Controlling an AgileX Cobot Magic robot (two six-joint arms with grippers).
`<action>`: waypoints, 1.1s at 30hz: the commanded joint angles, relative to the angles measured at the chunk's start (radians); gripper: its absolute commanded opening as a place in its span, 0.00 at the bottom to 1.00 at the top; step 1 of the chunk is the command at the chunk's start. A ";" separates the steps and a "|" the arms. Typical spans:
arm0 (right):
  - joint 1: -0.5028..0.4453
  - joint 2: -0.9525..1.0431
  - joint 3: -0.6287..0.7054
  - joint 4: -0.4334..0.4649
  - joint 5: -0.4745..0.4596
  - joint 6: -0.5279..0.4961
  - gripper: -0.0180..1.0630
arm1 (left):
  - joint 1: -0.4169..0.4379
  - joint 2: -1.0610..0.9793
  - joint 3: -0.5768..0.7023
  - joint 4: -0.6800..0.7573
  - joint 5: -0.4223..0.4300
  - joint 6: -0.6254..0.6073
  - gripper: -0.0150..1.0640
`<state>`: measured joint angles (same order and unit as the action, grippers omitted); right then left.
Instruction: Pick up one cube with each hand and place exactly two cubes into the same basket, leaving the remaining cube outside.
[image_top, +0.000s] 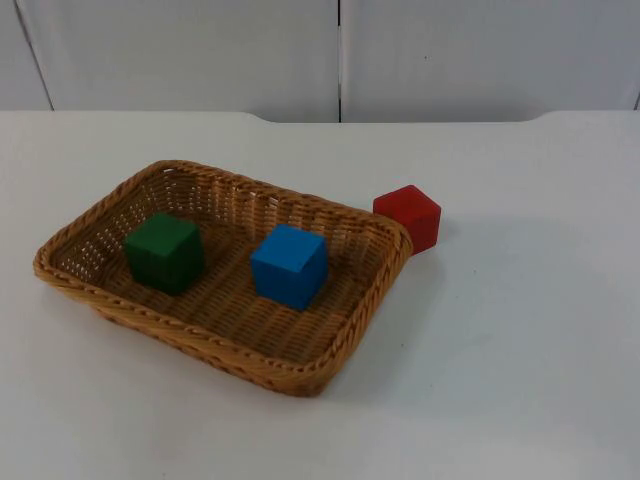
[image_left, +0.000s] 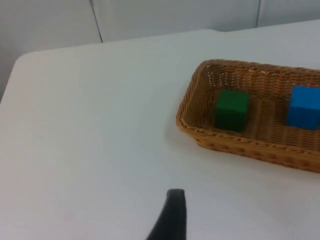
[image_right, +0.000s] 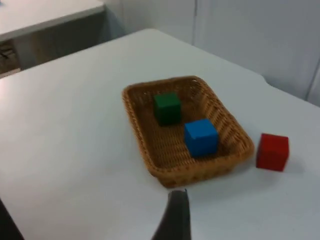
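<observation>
A woven wicker basket lies left of the table's middle. Inside it stand a green cube at its left end and a blue cube near its right end. A red cube rests on the table just outside the basket's far right corner, close to the rim. My left gripper hovers over bare table well off the basket's left end, where the green cube sits. My right gripper hangs high and back from the basket, with the red cube beside it. Neither gripper holds anything.
White table top spreads wide to the right and in front of the basket. The grey partition wall closes the far edge. Another table edge lies beyond the table in the right wrist view.
</observation>
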<state>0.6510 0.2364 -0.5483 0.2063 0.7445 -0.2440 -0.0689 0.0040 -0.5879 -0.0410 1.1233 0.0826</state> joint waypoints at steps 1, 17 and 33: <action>-0.001 -0.055 0.000 -0.079 0.075 0.086 0.66 | 0.000 -0.004 0.005 0.018 -0.001 -0.009 0.72; -0.001 -0.236 0.000 -0.241 0.318 0.264 0.66 | 0.000 -0.004 0.005 0.030 -0.010 -0.009 0.72; -0.001 -0.236 0.032 -0.233 0.335 0.266 0.66 | 0.000 -0.004 0.076 0.018 -0.022 -0.062 0.72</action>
<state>0.6510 0.0039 -0.5227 -0.0271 1.0843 0.0233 -0.0689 0.0040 -0.5237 -0.0183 1.1080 0.0332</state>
